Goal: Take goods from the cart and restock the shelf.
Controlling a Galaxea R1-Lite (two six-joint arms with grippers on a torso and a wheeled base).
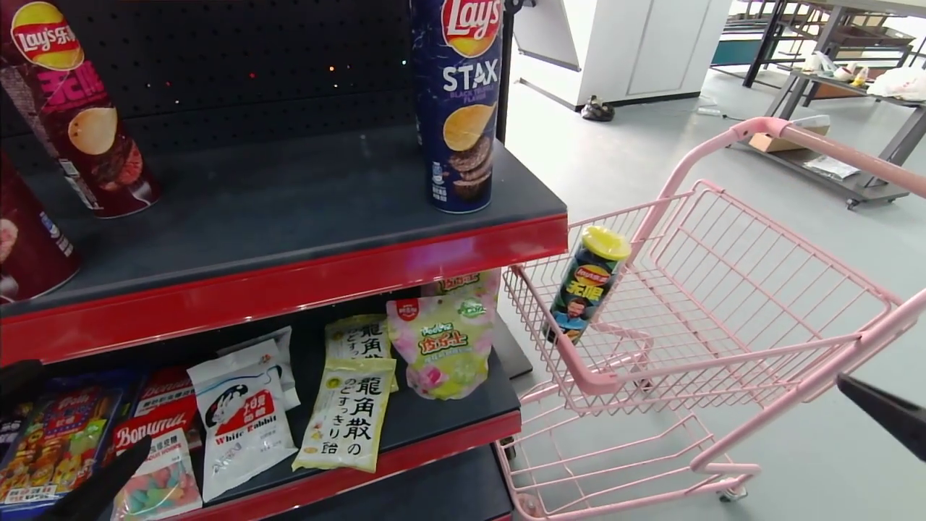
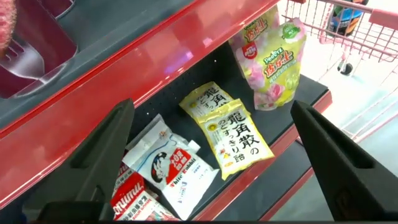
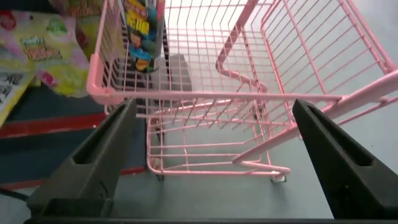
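A chip can with a yellow lid (image 1: 589, 286) leans upright in the pink cart's (image 1: 723, 217) near-left corner, next to the shelf. In the right wrist view the can (image 3: 143, 31) stands behind the cart's front rim (image 3: 217, 94), beyond my open, empty right gripper (image 3: 214, 162). One right finger (image 1: 879, 412) shows at the cart's right side. My left gripper (image 2: 211, 168) is open and empty in front of the lower shelf's bags, low at the left (image 1: 79, 412). The upper shelf (image 1: 289, 210) carries a dark blue can (image 1: 459, 108) and maroon cans (image 1: 79, 116).
The lower shelf (image 1: 434, 420) holds a white candy bag (image 1: 242, 420), yellow lozenge bags (image 1: 347, 416), a pink-green pouch (image 1: 445, 344) and red packs (image 1: 155, 434). Bare upper-shelf room lies between the maroon and blue cans. Grey floor with tables stretches behind the cart.
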